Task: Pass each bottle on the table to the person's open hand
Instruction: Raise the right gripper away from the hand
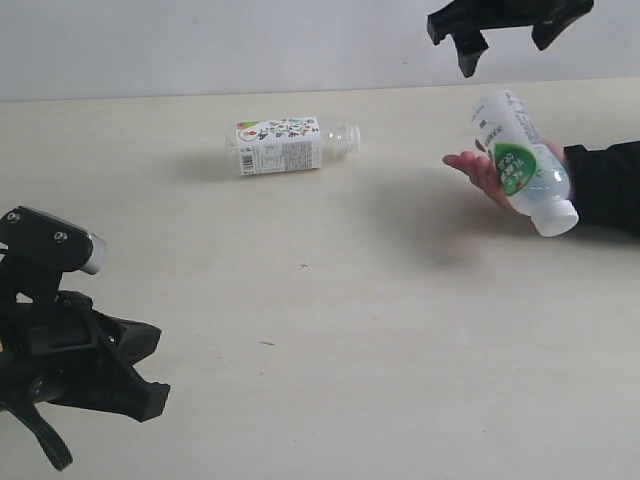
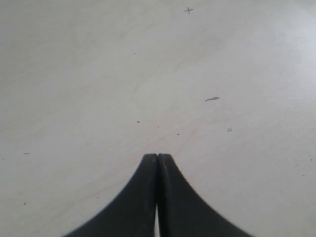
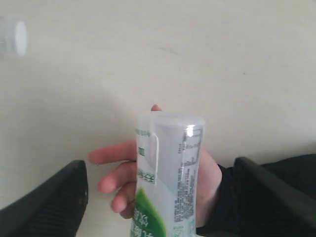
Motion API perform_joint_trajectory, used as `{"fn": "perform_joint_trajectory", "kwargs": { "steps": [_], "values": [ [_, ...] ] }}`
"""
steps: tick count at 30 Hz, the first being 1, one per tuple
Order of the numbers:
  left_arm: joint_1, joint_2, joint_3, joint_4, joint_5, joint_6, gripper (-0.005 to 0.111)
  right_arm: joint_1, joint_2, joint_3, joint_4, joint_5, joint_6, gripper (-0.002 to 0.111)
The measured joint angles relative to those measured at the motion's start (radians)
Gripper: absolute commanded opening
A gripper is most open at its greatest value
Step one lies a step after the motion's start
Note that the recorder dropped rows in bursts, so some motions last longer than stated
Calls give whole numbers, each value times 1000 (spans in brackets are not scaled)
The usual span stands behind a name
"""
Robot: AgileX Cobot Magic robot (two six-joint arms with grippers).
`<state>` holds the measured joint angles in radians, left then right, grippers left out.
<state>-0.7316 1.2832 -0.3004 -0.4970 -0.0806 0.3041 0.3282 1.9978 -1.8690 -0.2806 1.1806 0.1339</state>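
Note:
A clear bottle [image 1: 283, 146] with a white-green label lies on its side on the table [image 1: 350, 330], far from both grippers. A second white-green bottle [image 1: 522, 160] rests tilted in the person's open hand [image 1: 472, 166], cap pointing down. My right gripper [image 1: 505, 50] hangs open just above this bottle and touches nothing. In the right wrist view the bottle [image 3: 170, 173] lies on the hand [image 3: 116, 180], between the wide-apart fingers [image 3: 49, 207]. My left gripper [image 1: 150, 375] is shut and empty at the near left, its tips [image 2: 158, 157] over bare table [image 2: 98, 74].
The person's black sleeve [image 1: 605, 185] comes in from the right edge. A blurred white cap [image 3: 17, 37] shows at the edge of the right wrist view. A small dark mark [image 1: 267, 343] lies on the table's middle.

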Motion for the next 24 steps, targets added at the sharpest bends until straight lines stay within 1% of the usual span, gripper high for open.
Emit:
{"fn": "perform_joint_trajectory", "kwargs": {
  "steps": [9,13,17,24],
  "values": [
    [0,0,0,0,0,0,1,116,-90,0,13,2,-54,76],
    [0,0,0,0,0,0,1,164,-97,0,72,2,-127,76],
    [0,0,0,0,0,0,1,192,-97,0,151,2,-208,76],
    [0,0,0,0,0,0,1,194,-97,0,223,-24,-278,76]
  ]
}}
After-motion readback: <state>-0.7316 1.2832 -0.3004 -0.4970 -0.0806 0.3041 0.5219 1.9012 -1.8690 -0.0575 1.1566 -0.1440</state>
